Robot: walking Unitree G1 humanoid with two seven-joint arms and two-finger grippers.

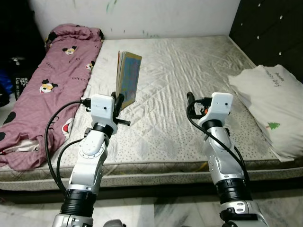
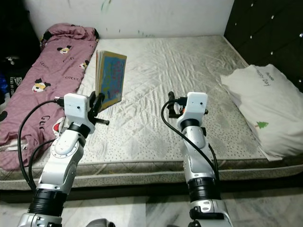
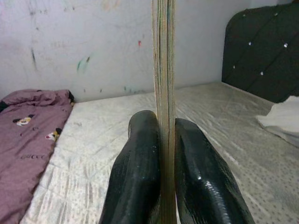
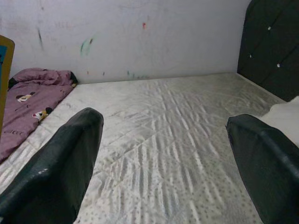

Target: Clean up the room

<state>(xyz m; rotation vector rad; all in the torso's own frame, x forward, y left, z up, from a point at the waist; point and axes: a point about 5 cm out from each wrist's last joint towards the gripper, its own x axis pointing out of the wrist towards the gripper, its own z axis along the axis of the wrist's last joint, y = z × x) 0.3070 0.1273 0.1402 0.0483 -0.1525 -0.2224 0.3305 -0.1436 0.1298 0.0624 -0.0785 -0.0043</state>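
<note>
Left wrist view had my left gripper (image 3: 166,154) pinching the thin colourful picture book (image 1: 128,75) edge-on, both black fingers (image 3: 135,172) pressed flat against its covers. From the head cameras the book stood upright over the near-left part of the bare quilted white mattress (image 1: 189,75). My right gripper (image 4: 163,163) hovered over the mattress middle, spread wide, holding nothing. I reckoned the trick was keeping the squeeze low on the book and the wrist level so it wouldn't swing or slip while carried off. On the far left, the pink cartoon-mouse blanket (image 1: 52,80) read "GUCCI". The white pillow (image 1: 274,104) on the right had small writing I couldn't read.
</note>
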